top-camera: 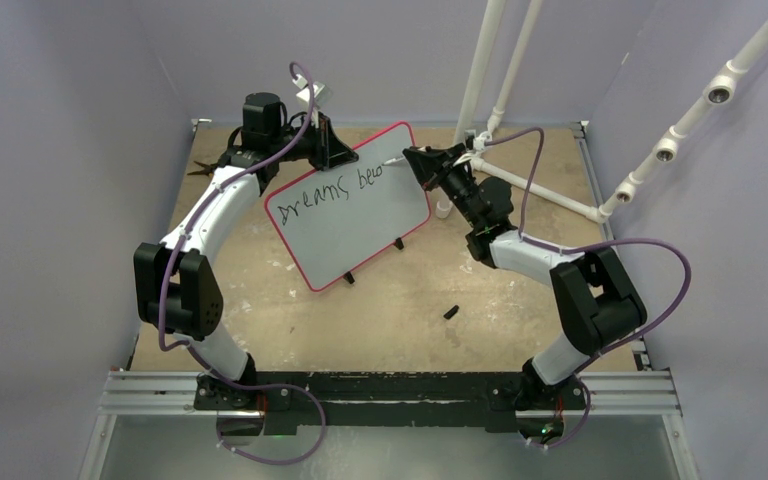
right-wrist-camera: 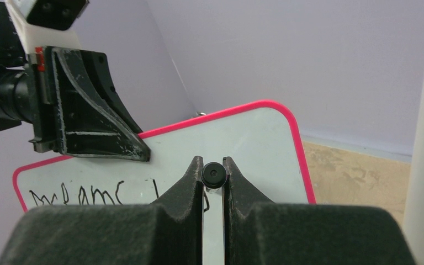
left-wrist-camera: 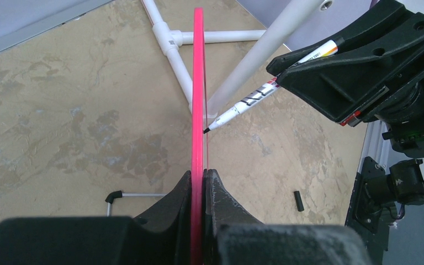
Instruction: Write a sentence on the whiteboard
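A small black cap (top-camera: 451, 312) lies on the mottled tan table (top-camera: 380, 325).

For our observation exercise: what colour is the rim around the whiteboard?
The whiteboard rim is bright pink-red, clearest in the left wrist view, where it shows edge-on.

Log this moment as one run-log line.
left gripper: shut on whiteboard rim | right gripper: shut on marker | sentence: partly written

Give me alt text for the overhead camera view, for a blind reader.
The left gripper clamps the top edge of a tilted red-rimmed whiteboard, while the right gripper holds a marker with its tip at the board's face. Black handwriting reads "Dreams" plus the start of a second word; a small black piece lies on the table.
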